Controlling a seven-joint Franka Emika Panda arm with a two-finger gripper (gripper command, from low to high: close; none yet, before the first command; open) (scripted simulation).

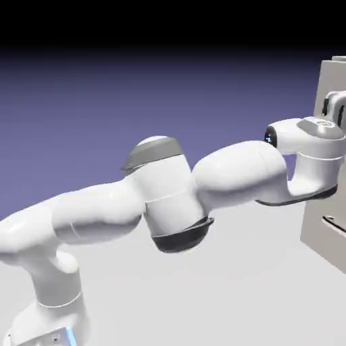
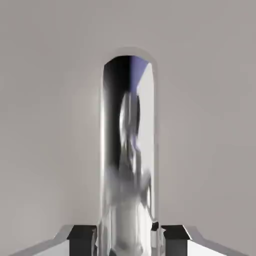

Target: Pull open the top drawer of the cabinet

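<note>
Top drawer: flat pale grey-beige rectangular front (image 2: 50, 125), fills nearly whole hand view; in exterior view only a sliver at upper right edge of frame.
Handle: shiny silver metal bar handle (image 2: 129, 150), runs vertically up centre of hand view, rounded top end, mirrors blurred white and violet.
Cabinet: tall boxy pale grey-beige cabinet (image 1: 323, 223), right edge of exterior view, cut off by frame.
Lower drawer: slim dark curved handle (image 1: 336, 224) at right edge, mid-height, partly cropped.
Gripper: two-finger gripper (image 2: 129, 237) at bottom centre of hand view, dark pads (image 2: 82, 235) left & right of bar, closed snug on handle.
Arm: white robot arm (image 1: 162, 196) from lower left, reaching to upper right.
Hidden: fingers mostly cut off by frame's right edge in exterior view; drawer seam not readable, so open or not – can't tell.
View diff: hand view alone shows grip; exterior alone shows arm pose, cabinet side.
</note>
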